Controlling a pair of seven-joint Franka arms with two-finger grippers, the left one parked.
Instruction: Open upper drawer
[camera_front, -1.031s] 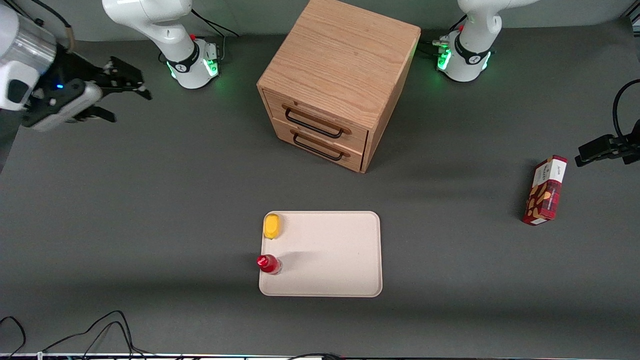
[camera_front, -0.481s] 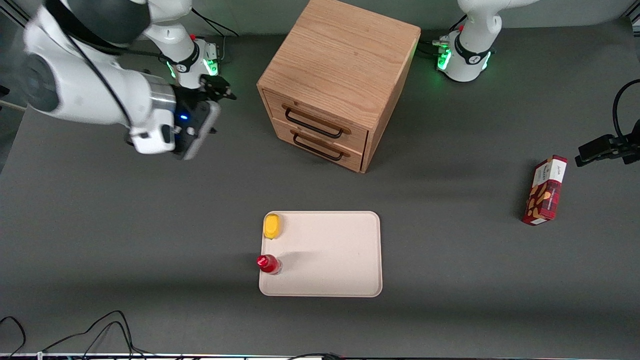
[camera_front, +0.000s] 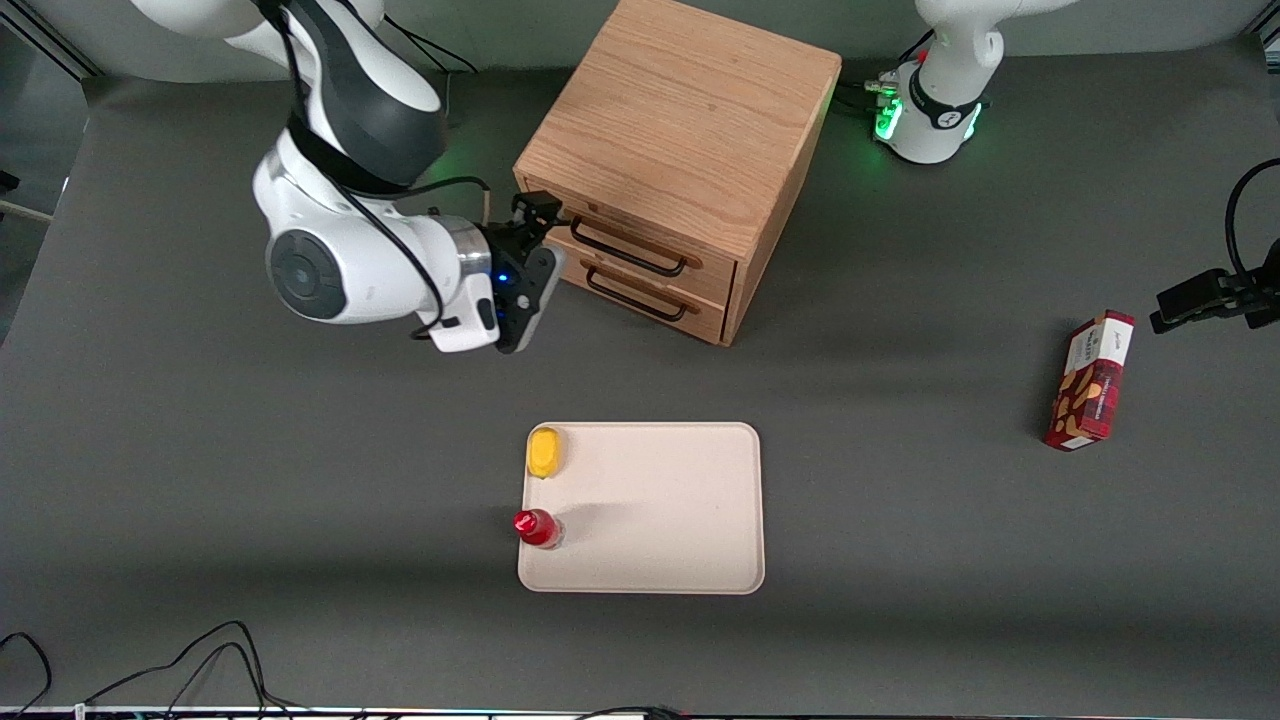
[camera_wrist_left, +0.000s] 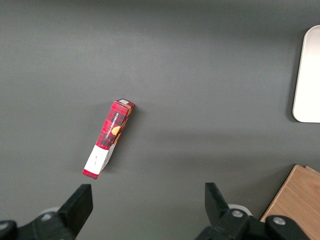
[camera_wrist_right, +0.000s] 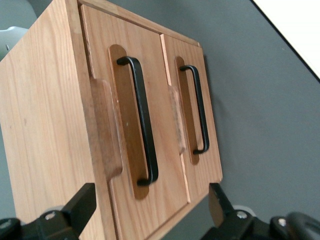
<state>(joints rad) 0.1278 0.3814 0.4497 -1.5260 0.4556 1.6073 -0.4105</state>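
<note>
Jaws spread wide, nothing between them. Gripper (camera_front: 535, 215) hangs in front of the cabinet (camera_front: 690, 120), at the working-arm end of its front face, higher than the drawers and not touching them. In the wrist view the two fingertips (camera_wrist_right: 80, 205) frame the cabinet front with a wide gap. Upper drawer (camera_wrist_right: 125, 125) is shut, flush with the cabinet face, black handle (camera_wrist_right: 142, 125) untouched. Lower drawer (camera_wrist_right: 192, 112) just below it, also shut, same kind of handle. Cabinet stands on the gray table (camera_front: 300, 450), angled to the front camera. Tray (camera_front: 680, 520) lies nearer the front camera than the cabinet, well apart from it; yellow item (camera_front: 543, 452) and red-capped bottle (camera_front: 537, 527) sit on its working-arm edge. Red box (camera_front: 1090, 381) lies toward the parked arm's end.
</note>
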